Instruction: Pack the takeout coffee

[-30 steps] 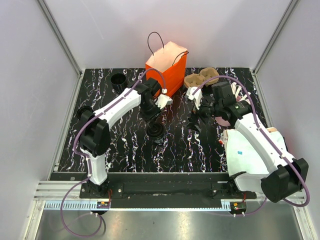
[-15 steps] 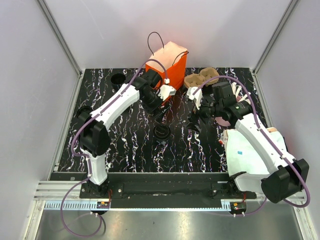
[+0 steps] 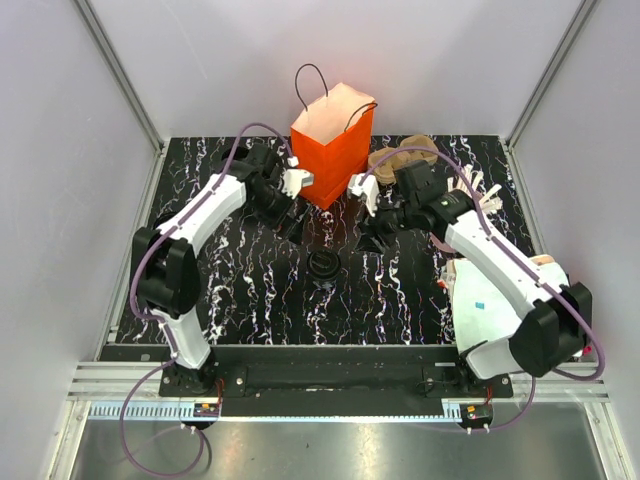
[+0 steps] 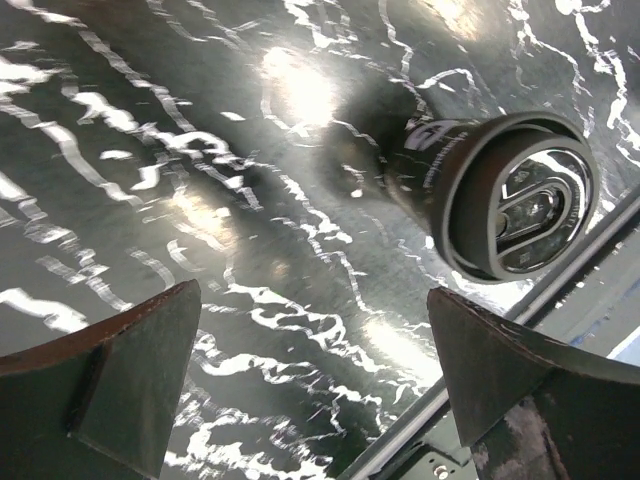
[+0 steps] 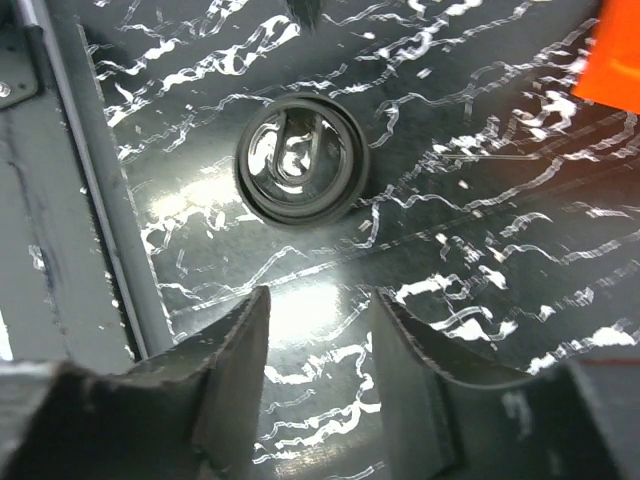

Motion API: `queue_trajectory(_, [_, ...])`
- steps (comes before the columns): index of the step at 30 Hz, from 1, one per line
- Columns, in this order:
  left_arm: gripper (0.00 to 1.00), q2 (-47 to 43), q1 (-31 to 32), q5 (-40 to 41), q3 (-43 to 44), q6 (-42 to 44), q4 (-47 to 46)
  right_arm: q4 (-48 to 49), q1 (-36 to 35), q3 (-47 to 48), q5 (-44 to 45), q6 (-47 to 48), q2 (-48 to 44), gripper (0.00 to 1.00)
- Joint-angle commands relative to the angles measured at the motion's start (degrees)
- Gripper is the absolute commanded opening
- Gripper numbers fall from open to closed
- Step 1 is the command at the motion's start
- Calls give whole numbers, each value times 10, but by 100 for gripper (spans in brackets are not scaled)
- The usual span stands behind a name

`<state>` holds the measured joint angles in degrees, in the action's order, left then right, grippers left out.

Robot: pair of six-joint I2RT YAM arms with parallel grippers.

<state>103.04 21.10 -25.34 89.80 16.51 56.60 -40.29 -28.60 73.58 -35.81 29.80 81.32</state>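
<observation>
One takeout coffee (image 3: 322, 264) stands free; left end effector (image 4: 312, 300), right end effector (image 5: 320, 300) released.

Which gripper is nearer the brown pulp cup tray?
Right. The right gripper hangs just in front of the pulp cup tray; the left gripper is across the orange paper bag from it.
</observation>
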Motion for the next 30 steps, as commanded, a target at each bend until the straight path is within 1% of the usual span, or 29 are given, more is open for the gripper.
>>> queue_trajectory(1, [99,8,4,-56,-17,5,-69,28,-36,34,-19,-18,34,49])
queue_trajectory(3, [99,22,3,-59,-19,4,-73,30,-54,34,2,-14,46,46])
queue_trajectory(4, [99,25,2,-59,-20,4,-72,30,-77,33,13,-10,58,43])
queue_trajectory(5, [99,29,3,-57,-21,4,-73,29,-87,30,25,-5,65,39])
queue_trajectory(6, [99,33,3,-58,-22,4,-76,29,-98,28,46,1,71,37])
queue_trajectory(8, [99,37,3,-54,-22,5,-79,26,-117,23,37,8,85,33])
queue_trajectory(11, [99,43,1,-53,-19,4,-84,11,-131,12,-14,31,92,33])
queue_trajectory(16, [99,63,0,-59,-8,4,-86,-12,-142,22,-57,51,105,33])
queue_trajectory(25, [99,80,1,-73,-2,1,-88,-33,-144,51,-64,69,172,34])
queue_trajectory(30, [99,70,0,-79,-16,2,-89,-21,-143,61,-28,65,197,32])
